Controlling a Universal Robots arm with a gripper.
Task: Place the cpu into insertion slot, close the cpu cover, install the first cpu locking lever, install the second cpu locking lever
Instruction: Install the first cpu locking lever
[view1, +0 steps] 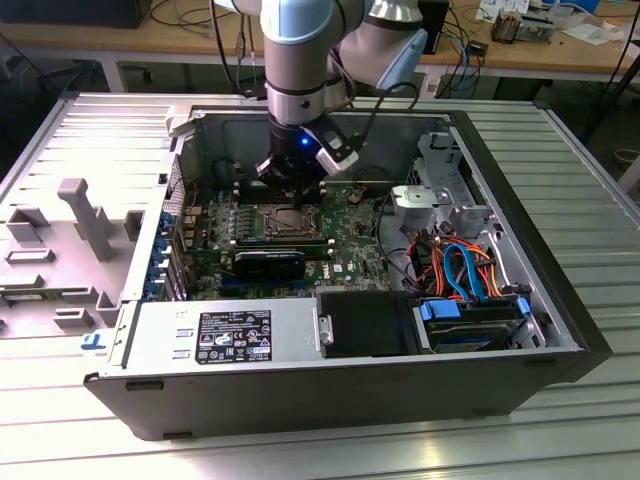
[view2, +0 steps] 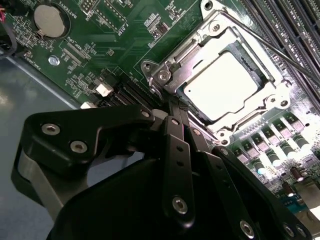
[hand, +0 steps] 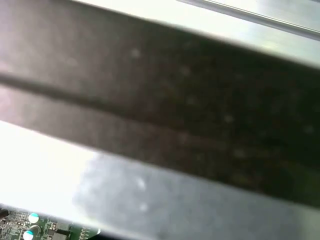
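Pincer closed just beside covered cpu.

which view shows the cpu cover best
The second wrist view: the cpu cover sits close up, its silver frame lying flat around the pale cpu. In the exterior view it is a small square under the gripper. The first wrist view gives blurred case surfaces instead.
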